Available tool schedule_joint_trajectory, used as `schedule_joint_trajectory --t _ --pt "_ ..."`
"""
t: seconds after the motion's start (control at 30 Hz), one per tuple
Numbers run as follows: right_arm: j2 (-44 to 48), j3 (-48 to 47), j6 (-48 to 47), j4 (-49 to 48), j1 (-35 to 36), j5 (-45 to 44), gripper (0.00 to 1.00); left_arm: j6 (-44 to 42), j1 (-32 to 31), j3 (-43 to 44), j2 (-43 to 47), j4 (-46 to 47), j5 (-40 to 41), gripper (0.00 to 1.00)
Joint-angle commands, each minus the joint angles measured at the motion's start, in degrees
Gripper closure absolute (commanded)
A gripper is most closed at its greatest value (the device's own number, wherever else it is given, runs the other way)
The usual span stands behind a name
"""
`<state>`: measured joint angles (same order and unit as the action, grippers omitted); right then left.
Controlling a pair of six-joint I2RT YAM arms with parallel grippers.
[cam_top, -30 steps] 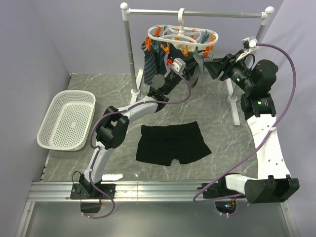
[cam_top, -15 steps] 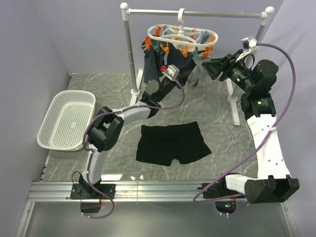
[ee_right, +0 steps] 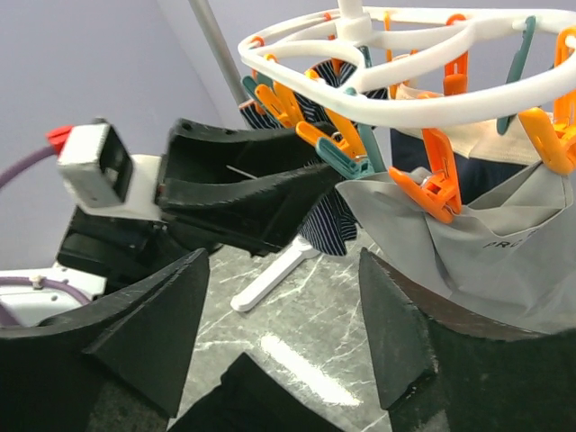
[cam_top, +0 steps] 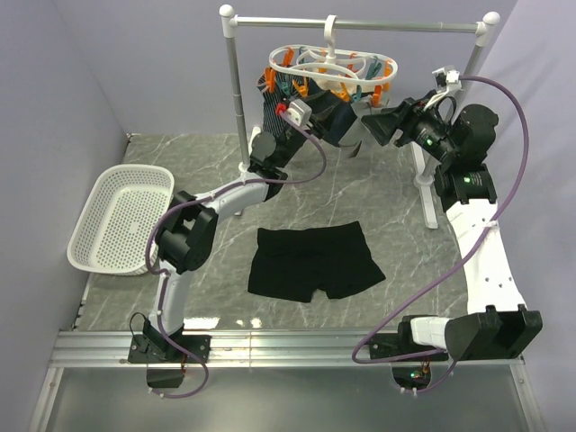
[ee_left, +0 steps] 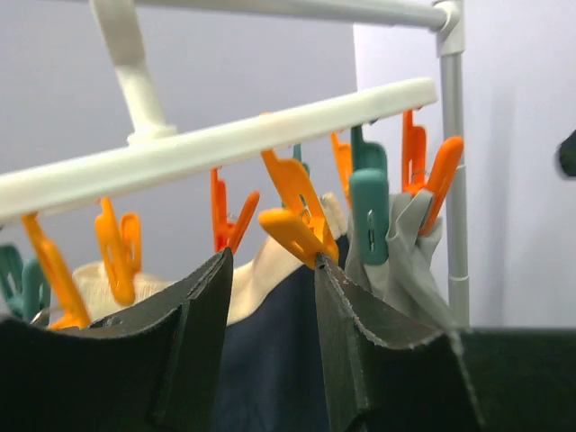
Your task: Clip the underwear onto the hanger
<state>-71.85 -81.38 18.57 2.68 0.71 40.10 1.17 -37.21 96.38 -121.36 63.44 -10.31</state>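
Item 1, the underwear [cam_top: 315, 261]: black, and you will find it lying flat on the table [cam_top: 387, 193], near the front, between the two arms. Neither claw touches it, and it is well apart from the hanger.

Item 2, the hanger [cam_top: 290, 67]: a white looped frame hooked on the silver rail stand [cam_top: 387, 26], hung with orange and teal pegs. Already pegged to it are a dark striped garment [cam_top: 273, 112] and a grey garment [ee_right: 490, 247].

Item 3, your left claw [cam_top: 337, 126]: raised just under the hanger, fingers [ee_left: 202, 342] spread and gripping nothing. An orange peg [ee_left: 295, 211] hangs just above the gap, and a teal peg [ee_left: 369, 211] beside it bites the grey cloth.

Item 4, your right claw [cam_top: 373, 124]: raised at the hanger's right end and facing the left claw. Its fingers [ee_right: 396, 324] are spread wide and hold nothing.

Item 5, a white mesh basket [cam_top: 121, 220]: it sits on the table's left side.
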Motion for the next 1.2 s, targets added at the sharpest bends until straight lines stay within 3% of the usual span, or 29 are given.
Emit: schedule_joint_trajectory --t 0.0,0.53,0.8,0.9,1.03,1.17 --pt "-0.3 -3.5 0.4 -2.6 -0.3 -0.2 0.23 1.6 -0.3 3.8 -1.1 3.5 -2.9 0.53" --pt "-0.7 -4.1 -0.9 -3.4 0.3 0.6 0.22 2.7 -0.3 5.6 -3.5 1.2 -3.5 0.5" --pt "-0.9 -4.0 -0.4 -4.1 0.3 1.0 0.22 3.9 -0.2 7.9 -4.8 2.8 -4.7 0.54" --pt "-1.0 -3.4 0.3 -5.0 0.3 1.3 0.22 3.9 -0.2 8.2 -4.8 2.7 -4.4 0.59" --pt "-1.0 -2.3 1.9 -7.5 0.7 1.2 0.24 3.7 -0.2 7.9 -4.0 1.8 -4.1 0.77" --pt "-1.2 -1.5 1.1 -8.9 3.9 -2.6 0.27 0.4 -0.5 7.7 -1.7 -3.8 -4.9 0.88"
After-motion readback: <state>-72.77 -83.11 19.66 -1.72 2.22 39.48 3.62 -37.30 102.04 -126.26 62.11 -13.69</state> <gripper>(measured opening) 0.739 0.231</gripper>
